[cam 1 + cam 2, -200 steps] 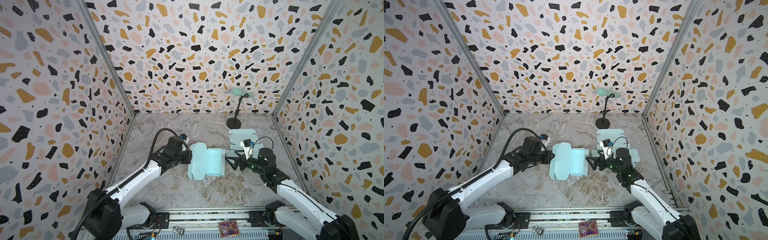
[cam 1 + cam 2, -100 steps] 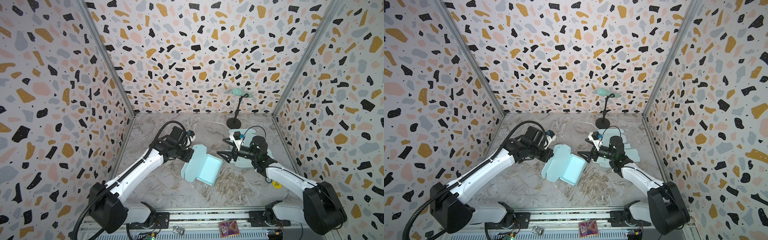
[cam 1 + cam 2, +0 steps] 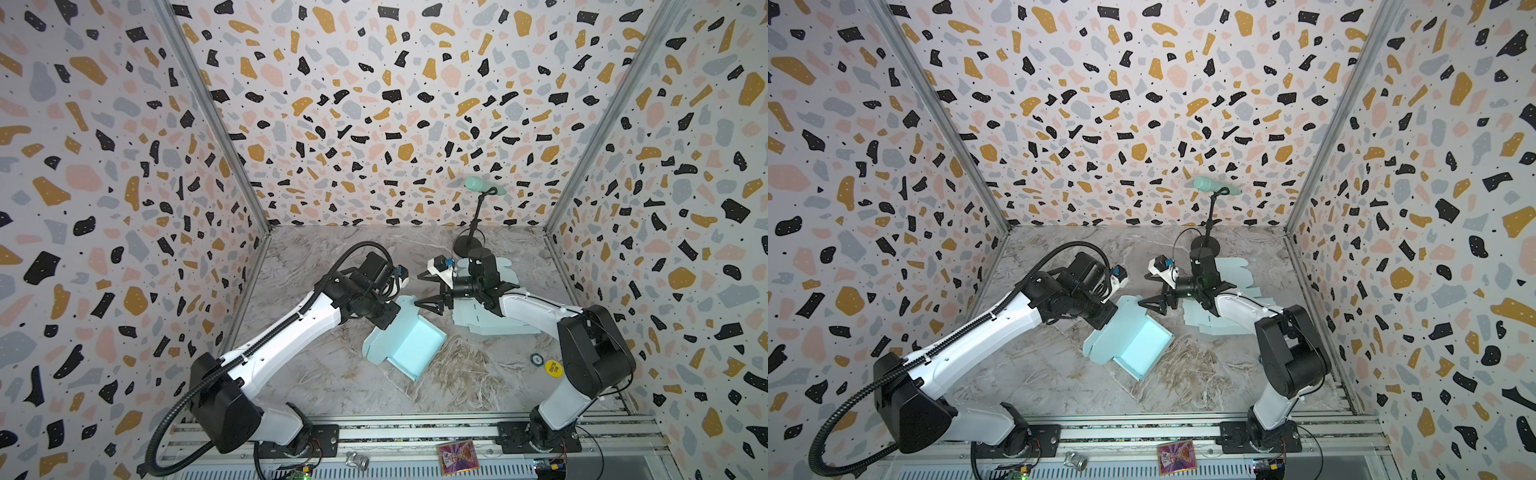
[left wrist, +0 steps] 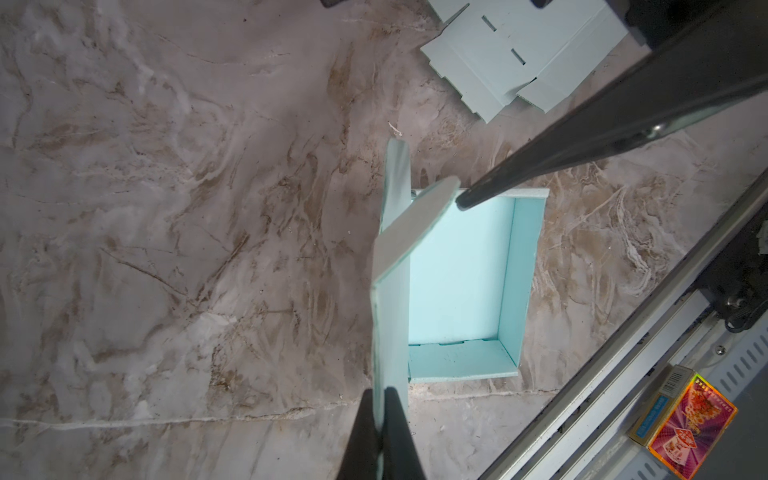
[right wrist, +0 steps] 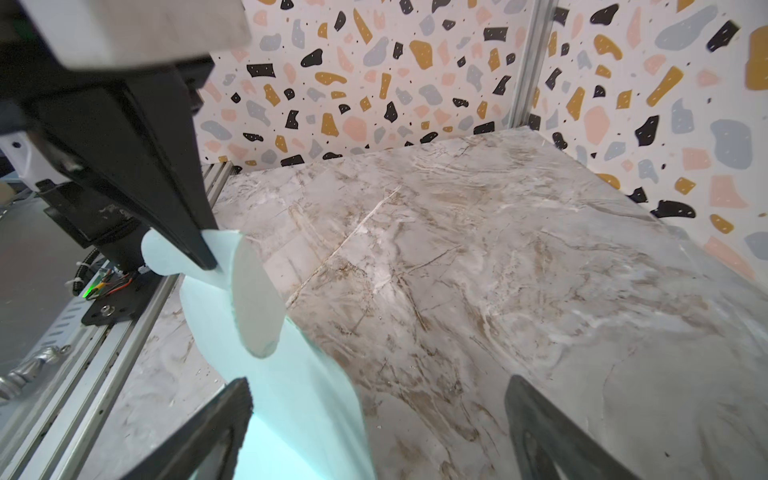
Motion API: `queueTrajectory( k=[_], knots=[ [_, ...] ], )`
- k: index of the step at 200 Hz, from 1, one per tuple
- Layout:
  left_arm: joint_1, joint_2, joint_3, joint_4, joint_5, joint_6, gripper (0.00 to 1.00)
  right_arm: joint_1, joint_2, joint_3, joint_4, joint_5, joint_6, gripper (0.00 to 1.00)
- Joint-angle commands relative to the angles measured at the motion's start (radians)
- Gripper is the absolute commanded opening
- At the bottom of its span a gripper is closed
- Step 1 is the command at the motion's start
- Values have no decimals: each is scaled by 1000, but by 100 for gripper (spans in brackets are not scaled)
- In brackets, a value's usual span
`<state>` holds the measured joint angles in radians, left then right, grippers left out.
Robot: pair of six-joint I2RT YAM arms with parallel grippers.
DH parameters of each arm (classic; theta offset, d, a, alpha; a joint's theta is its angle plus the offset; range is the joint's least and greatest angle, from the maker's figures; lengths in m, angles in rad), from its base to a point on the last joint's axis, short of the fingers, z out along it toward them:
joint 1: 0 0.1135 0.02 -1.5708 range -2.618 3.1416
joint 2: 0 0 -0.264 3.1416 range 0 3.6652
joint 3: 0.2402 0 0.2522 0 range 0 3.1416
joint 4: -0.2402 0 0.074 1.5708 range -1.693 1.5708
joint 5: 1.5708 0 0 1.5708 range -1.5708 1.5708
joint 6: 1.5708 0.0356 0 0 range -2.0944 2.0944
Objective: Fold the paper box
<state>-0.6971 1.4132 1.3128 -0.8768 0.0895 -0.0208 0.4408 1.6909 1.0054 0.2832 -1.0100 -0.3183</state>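
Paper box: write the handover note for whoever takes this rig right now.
Left hand: shut on the edge of the paper box's raised lid panel.
Right hand: open, holding nothing. One fingertip is at the box's rim beside the rounded lid tab; contact unclear.
Box: mid-table, open side up. The flat blanks lie beneath the right arm.
Done: the tray walls stand.
Left: fold the tabs in, bring the lid down, tuck it shut.

Robot lab cell: terrazzo-print walls (image 3: pixel 374 104), marble-print tabletop (image 3: pixel 415 245), aluminium rail (image 3: pixel 415 432).
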Motion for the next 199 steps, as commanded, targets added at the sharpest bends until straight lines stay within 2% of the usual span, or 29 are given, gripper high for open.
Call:
queueTrajectory(
  k=[1,16,51,102,143,199],
  knots=[
    [-10,15,36,-41,-34,26,2,11,25,35,-92,-45,-73,90],
    [-15,21,40,-44,-49,28,2,29,41,46,-118,-44,-96,83],
    [-25,22,47,-50,-65,30,2,64,64,80,-181,-39,-138,75],
    [-33,19,52,-57,-84,31,2,85,37,76,-179,-45,-140,46],
    [-41,19,57,-64,-105,30,2,85,21,65,-174,-39,-136,30],
    [-46,18,59,-63,-134,22,5,85,10,60,-193,-42,-140,14]
  ],
)
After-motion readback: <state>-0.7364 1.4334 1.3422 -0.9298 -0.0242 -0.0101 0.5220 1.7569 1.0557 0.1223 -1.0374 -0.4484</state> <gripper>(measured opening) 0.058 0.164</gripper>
